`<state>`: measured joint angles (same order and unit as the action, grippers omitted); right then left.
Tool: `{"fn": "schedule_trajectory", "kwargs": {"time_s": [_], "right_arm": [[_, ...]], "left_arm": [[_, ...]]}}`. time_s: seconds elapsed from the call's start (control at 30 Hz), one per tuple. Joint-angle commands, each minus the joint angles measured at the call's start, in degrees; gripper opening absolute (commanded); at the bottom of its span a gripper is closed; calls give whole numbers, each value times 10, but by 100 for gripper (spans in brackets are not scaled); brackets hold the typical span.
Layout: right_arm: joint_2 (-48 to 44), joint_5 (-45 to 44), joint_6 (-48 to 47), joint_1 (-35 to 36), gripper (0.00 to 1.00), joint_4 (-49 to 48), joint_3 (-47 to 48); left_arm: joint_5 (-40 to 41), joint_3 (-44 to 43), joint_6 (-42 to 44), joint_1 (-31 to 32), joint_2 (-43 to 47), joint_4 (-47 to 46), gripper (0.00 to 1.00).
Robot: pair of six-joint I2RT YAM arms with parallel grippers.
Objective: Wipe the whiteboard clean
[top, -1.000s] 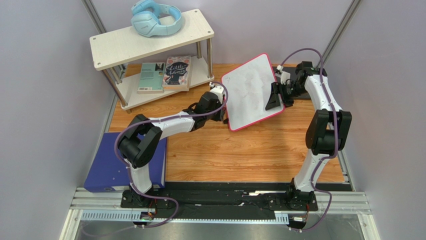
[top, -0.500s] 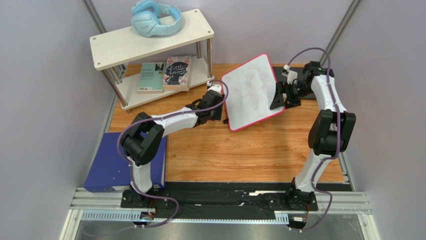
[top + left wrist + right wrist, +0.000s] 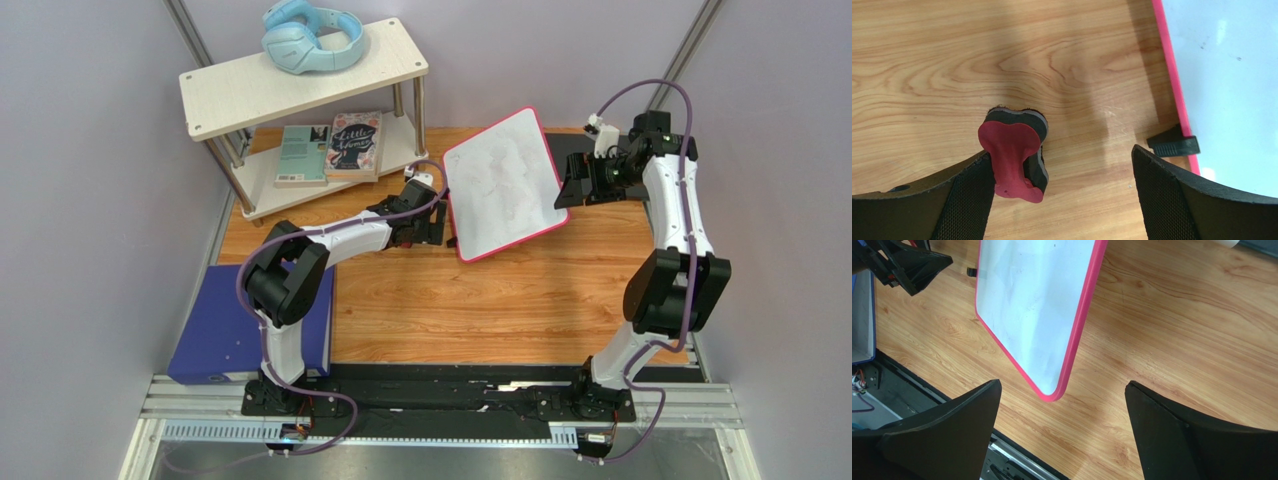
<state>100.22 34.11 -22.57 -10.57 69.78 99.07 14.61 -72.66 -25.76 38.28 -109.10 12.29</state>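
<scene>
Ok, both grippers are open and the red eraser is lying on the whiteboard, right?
No. The left gripper and right gripper are open, but the red eraser is on the wooden table beside the whiteboard, not on it, as the left wrist view shows.

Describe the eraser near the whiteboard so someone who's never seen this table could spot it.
On the wooden table, look just off the whiteboard's pink rim, inside the open left end effector. The eraser is the small piece with a red grip over a black pad, unlike anything nearby.
</scene>
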Motion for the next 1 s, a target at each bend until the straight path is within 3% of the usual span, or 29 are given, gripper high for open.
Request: {"fn": "schedule_trajectory", "kwargs": {"time_s": [0.0, 0.3, 0.43, 0.53, 0.7, 0.87, 0.97], "right_arm": [[-71, -12, -4, -1, 100, -26, 24], [-146, 61, 29, 47, 100, -86, 4], [-131, 108, 57, 60, 100, -95, 18], [-126, 115, 67, 80, 100, -101, 14], [-113, 106, 74, 125, 100, -116, 2], [-92, 112, 96, 136, 100, -138, 10], [-75, 118, 103, 146, 99, -135, 30]], "left_arm": [[-54, -13, -20, 2, -10, 11, 99], [-65, -6, 5, 2, -2, 3, 97], [-63, -49, -5, 2, -41, 29, 96], [-80, -67, -10, 8, -61, 34, 92], [-78, -87, -6, 42, -83, 40, 94], [-63, -64, -8, 48, -62, 13, 95], [-23, -59, 6, 43, -38, 46, 98]]}}
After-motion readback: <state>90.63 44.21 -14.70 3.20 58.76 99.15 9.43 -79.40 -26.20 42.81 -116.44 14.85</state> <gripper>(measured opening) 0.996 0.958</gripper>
